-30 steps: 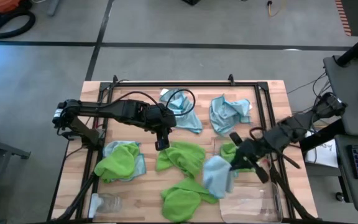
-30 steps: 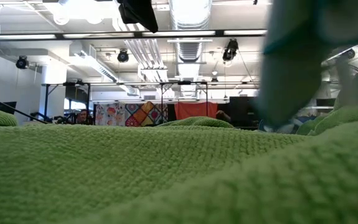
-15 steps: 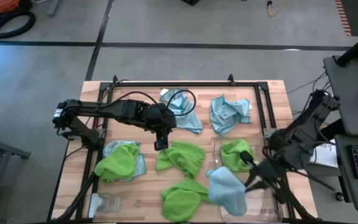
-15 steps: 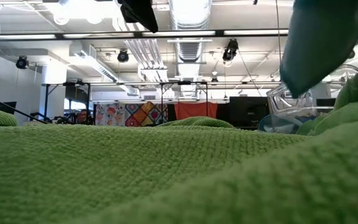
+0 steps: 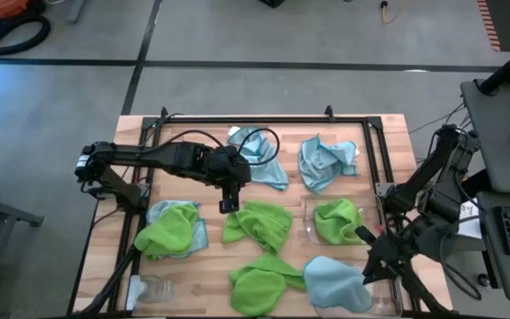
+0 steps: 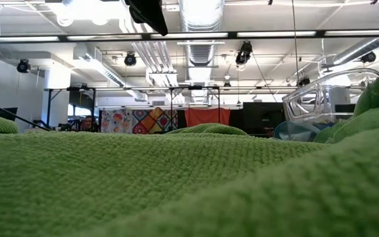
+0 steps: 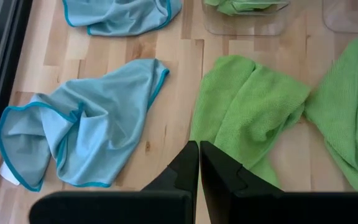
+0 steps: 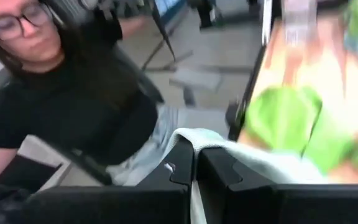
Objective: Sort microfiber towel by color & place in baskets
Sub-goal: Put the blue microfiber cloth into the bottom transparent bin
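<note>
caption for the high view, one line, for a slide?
Right gripper carries a pale blue towel over the near basket; a green towel fills the other basket; left gripper waits mid-table, jaws shut.

I see a wooden table point(image 5: 388, 142) carrying two blue towels point(image 5: 326, 162) at the far side, green towels point(image 5: 257, 223) across the middle, one green over blue point(image 5: 171, 229) at left, two clear baskets point(image 5: 308, 232) at right, and a small jar point(image 5: 153, 289) near the left front corner.

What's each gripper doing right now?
Left gripper: shut, empty, above the loose towels mid-table.
Right gripper: shut on a blue towel, over the near-right corner.
</note>
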### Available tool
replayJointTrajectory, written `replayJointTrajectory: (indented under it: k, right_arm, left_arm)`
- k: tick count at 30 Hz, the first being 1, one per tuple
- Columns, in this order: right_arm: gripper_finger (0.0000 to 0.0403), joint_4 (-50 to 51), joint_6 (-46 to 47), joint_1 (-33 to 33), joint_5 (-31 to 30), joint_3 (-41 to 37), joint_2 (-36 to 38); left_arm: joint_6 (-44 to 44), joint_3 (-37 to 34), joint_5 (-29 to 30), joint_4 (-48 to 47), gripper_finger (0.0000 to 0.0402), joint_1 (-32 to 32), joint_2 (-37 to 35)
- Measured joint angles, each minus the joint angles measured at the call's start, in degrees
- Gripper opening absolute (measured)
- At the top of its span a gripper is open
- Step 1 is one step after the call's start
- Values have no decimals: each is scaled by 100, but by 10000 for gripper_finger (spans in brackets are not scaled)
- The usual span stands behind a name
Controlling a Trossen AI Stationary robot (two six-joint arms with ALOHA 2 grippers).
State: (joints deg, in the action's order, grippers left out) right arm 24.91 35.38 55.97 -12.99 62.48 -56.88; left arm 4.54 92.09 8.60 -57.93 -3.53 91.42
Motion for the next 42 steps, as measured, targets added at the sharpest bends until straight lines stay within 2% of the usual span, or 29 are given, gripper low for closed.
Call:
replayJointTrajectory:
  k: [9,16,20,28,34,42]
  right_arm:
    - [9,1241,2496,305,11,0,-187]
    - [9,2663,4482,319,116,0,-257]
    - [9,3209,5396,319,420,0,-375]
    - [9,3265,6073,317,710,-81,-925]
    - [9,3255,6282,312,1248,-92,-1617]
    - [9,3324,7078,231,1347,-94,-2166]
  left_arm:
    - [-172,0,2,47,0,0,0]
    - [-111,0,2,46,0,0,0]
    - [-40,0,1,46,0,0,0]
    - [-141,1,2,48,0,0,0]
    - [-294,2,2,59,0,0,0]
    - [-623,0,0,248,0,0,0]
